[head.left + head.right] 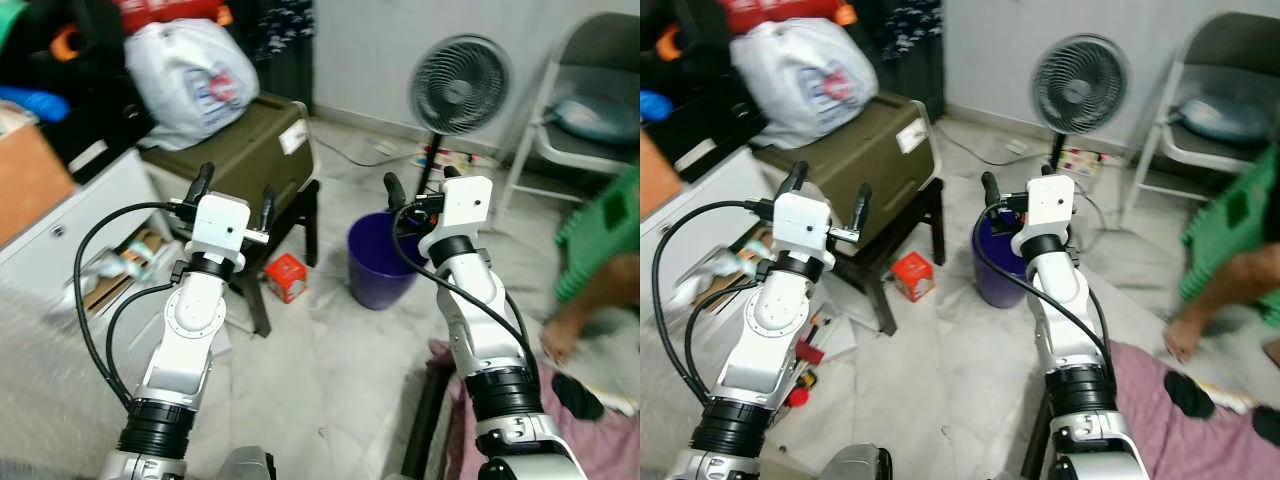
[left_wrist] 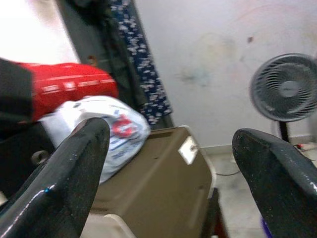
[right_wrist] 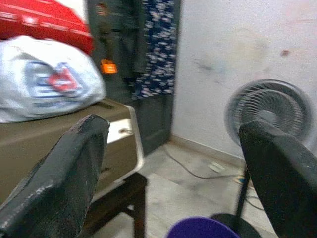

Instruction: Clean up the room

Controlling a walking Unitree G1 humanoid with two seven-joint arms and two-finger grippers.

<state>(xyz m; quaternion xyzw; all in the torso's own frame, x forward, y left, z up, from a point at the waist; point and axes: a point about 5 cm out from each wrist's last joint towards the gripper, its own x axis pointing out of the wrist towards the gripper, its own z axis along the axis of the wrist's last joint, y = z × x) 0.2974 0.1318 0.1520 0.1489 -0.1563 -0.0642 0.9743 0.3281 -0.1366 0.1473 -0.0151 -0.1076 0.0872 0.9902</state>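
We hold both arms raised over the floor. Our left hand has its fingers spread wide and empty, in front of the olive box that carries a white bag. Our right hand, likewise wide and empty, hangs above the upright purple bucket. A small red box lies tilted on the floor beside the stool, just left of the bucket.
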